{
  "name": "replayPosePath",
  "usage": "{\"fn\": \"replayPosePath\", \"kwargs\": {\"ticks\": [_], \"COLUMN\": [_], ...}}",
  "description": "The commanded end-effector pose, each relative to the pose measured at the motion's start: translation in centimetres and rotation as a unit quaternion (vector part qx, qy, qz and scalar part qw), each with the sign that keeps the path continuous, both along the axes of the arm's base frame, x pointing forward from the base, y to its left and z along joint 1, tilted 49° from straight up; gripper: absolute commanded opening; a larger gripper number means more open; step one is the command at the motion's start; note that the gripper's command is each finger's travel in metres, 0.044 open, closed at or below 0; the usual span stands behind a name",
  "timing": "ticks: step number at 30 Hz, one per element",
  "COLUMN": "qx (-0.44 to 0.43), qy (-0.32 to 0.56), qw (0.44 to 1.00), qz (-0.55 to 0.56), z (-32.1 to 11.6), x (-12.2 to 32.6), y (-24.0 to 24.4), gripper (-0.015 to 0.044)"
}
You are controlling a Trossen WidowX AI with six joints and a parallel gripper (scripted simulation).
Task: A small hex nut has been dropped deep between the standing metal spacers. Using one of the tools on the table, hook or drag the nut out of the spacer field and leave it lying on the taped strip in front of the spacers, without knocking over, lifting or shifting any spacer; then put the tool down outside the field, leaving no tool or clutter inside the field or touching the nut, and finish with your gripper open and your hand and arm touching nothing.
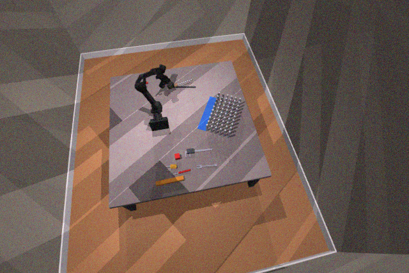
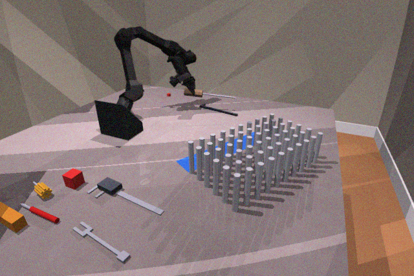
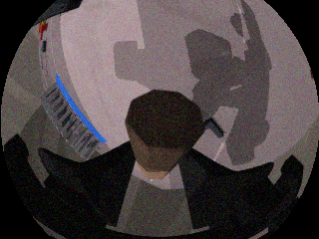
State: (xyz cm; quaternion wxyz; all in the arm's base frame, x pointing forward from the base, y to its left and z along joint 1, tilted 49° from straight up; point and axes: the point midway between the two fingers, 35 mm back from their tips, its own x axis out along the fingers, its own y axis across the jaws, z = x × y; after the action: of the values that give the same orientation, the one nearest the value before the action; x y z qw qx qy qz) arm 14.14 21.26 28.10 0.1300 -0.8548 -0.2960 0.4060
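My gripper point(image 1: 173, 85) point(image 2: 193, 92) point(image 3: 159, 145) is shut on the wooden handle point(image 2: 187, 92) point(image 3: 164, 119) of a tool, held above the table at the far side. Its thin metal rod point(image 1: 184, 82) point(image 2: 218, 95) points toward the right and is clear of the spacers. The standing metal spacers point(image 1: 226, 114) point(image 2: 237, 192) point(image 3: 67, 117) are upright in rows. The blue taped strip point(image 1: 205, 116) point(image 2: 185, 163) point(image 3: 80, 111) runs along their robot-facing side. I cannot make out the hex nut in any view.
A black rod tool point(image 1: 187, 87) point(image 2: 218, 110) lies on the table below the held tool. A red cube point(image 1: 177, 156) point(image 2: 73, 178), a caliper point(image 1: 190, 151) point(image 2: 109, 185), a wrench point(image 1: 208, 165) point(image 2: 103, 244), a red-handled tool point(image 2: 44, 214) and an orange block point(image 1: 170, 180) lie at the near side.
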Motion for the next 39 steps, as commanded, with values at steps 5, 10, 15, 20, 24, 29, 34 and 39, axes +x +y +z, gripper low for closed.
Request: {"fn": "replayPosePath", "kwargs": {"ticks": [5,10,15,20,24,29,34,39], "qx": [0.001,0.004,0.009,0.016,0.022,0.031,0.041,0.053], "qy": [-0.043,-0.067,-0.089,-0.111,-0.128,-0.148,-0.166,-0.183], "qw": [0.998,0.995,0.991,0.986,0.981,0.974,0.967,0.959], "qz": [0.042,0.069,0.096,0.122,0.142,0.166,0.19,0.212], "z": [1.1,1.7,2.4,3.1,3.6,4.2,4.9,5.5], "x": [-2.1,-3.5,-4.8,-6.1,-7.1,-8.3,-9.5,-10.5], "y": [0.5,0.7,0.7,0.7,0.6,0.3,0.0,-0.4], "gripper": [0.0,0.0,0.0,0.0,0.0,0.0,0.0,0.0]}}
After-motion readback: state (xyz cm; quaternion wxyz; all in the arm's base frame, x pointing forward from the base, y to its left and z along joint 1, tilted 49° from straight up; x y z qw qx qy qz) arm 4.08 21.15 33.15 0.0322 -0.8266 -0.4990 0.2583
